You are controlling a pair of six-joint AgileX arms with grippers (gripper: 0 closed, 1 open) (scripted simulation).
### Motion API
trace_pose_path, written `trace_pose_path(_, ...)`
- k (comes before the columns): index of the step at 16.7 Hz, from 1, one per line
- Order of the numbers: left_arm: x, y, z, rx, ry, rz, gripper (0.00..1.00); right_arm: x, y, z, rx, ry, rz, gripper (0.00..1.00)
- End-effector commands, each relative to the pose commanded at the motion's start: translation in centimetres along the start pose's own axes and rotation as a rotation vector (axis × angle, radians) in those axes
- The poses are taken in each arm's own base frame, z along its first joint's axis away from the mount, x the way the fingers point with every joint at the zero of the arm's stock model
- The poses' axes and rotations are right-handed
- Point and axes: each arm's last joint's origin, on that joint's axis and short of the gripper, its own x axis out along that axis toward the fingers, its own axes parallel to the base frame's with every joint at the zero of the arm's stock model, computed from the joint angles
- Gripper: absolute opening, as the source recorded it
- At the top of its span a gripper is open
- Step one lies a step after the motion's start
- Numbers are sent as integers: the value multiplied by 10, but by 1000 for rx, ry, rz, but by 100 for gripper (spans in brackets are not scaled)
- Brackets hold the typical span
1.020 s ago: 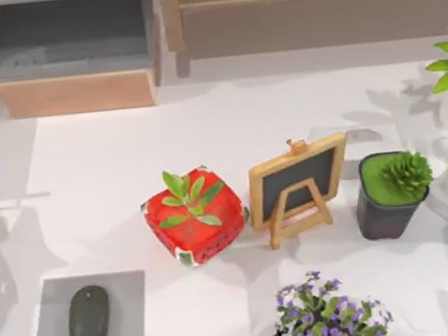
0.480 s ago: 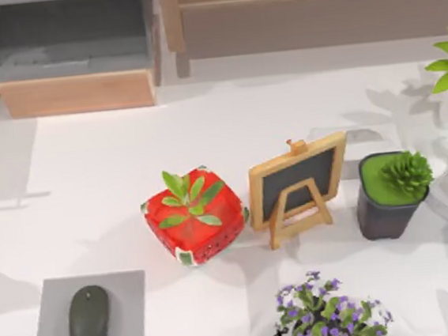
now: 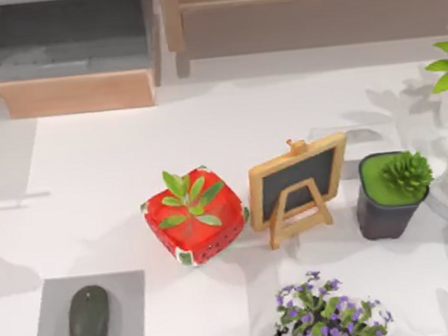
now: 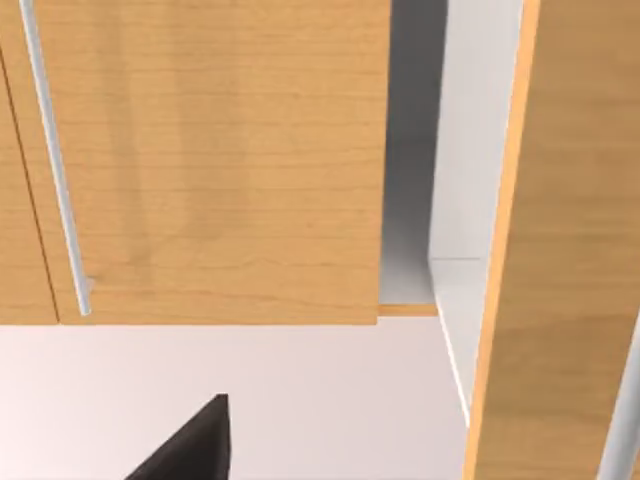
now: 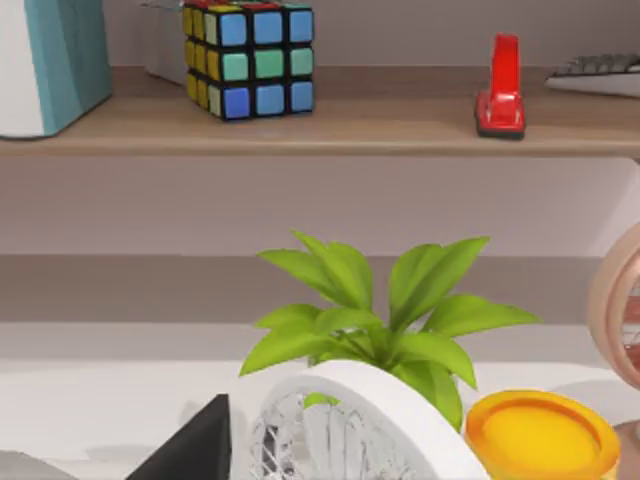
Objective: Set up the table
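The white table (image 3: 89,173) spreads across the top view. Near its middle stand a red strawberry-patterned pot with a green plant (image 3: 194,216), a small wooden chalkboard easel (image 3: 297,185) and a dark pot with a succulent (image 3: 391,191). A grey mouse (image 3: 89,322) lies on a grey pad (image 3: 126,304) at the front left. Purple flowers (image 3: 330,317) stand at the front edge. A dark part of my left gripper (image 4: 190,450) hangs over the table before a light-wood cabinet door (image 4: 220,160). A dark part of my right gripper (image 5: 195,445) is near a leafy plant (image 5: 370,320).
A wood and grey shelf unit (image 3: 69,48) lines the back. On its shelf stand a colour cube (image 5: 248,57), a red stapler (image 5: 503,88) and a teal-and-white box (image 5: 50,60). A white fan grille (image 5: 350,430) and a yellow cup (image 5: 540,435) stand at the far right.
A shadow on the table's left side has drawn back toward the left edge. The objects on the table have not moved.
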Motion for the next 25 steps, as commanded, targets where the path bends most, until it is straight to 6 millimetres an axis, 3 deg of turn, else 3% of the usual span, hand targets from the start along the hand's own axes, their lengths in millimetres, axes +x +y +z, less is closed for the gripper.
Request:
trace_pose_path(5, 6, 0, 0, 0, 0, 0, 100, 0, 0, 0, 0, 0, 0, 100)
trace_pose_path(18, 6, 0, 0, 0, 0, 0, 2, 0, 0, 0, 0, 0, 0, 100)
trace_pose_path(25, 6, 0, 0, 0, 0, 0, 0, 0, 0, 0, 0, 0, 0, 100)
